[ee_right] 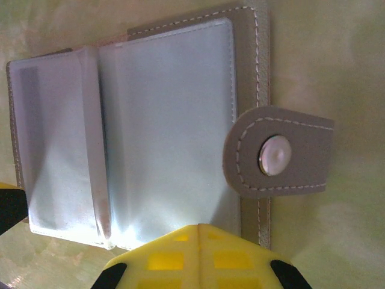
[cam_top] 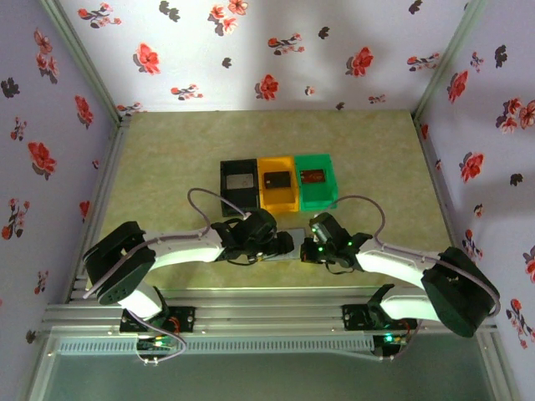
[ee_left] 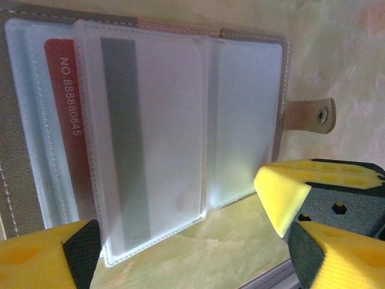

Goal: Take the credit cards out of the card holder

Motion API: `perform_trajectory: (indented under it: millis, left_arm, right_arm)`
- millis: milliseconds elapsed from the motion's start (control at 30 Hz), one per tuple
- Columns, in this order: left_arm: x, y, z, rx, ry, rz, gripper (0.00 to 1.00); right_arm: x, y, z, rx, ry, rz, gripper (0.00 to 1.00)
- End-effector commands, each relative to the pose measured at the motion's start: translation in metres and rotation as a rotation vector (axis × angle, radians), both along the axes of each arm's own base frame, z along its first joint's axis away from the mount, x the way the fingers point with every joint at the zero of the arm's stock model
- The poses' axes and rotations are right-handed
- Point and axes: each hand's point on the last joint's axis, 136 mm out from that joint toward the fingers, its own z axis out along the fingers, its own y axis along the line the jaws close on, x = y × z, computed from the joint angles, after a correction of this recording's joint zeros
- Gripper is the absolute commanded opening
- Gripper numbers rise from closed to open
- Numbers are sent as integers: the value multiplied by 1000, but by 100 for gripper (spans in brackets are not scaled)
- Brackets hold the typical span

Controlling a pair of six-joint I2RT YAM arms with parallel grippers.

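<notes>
Left jaws are gaping empty astride the open card holder (ee_left: 180, 120) on the counter (ee_left: 240, 241). Right jaws, shut, are resting at its edge. Best pinching only the red credit card (ee_left: 63, 150), not its sleeve.

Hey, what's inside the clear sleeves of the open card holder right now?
A red card numbered along its edge sits in a rear sleeve, and a pale card with a dark stripe in the front one. The frosted plastic hides whether more cards lie behind.

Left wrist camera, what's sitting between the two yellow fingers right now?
In the left wrist view, a clear sleeve of the card holder, holding a grey-striped card, lies between the fingers, over bare table.
</notes>
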Motion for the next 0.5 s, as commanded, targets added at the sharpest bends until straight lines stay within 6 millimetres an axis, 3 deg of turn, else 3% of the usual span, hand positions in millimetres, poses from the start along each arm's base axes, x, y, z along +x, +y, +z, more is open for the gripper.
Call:
perform_trajectory:
  millis: [0,467]
  left_arm:
    - [5,-8,12,-27,-43,-4,84]
    - [14,-24,32,-91,-78,-2,84]
  right_arm:
    - [0,-2,-4,-5,-1,-25,0]
    - [-2,-3,-6,0,3,-28,0]
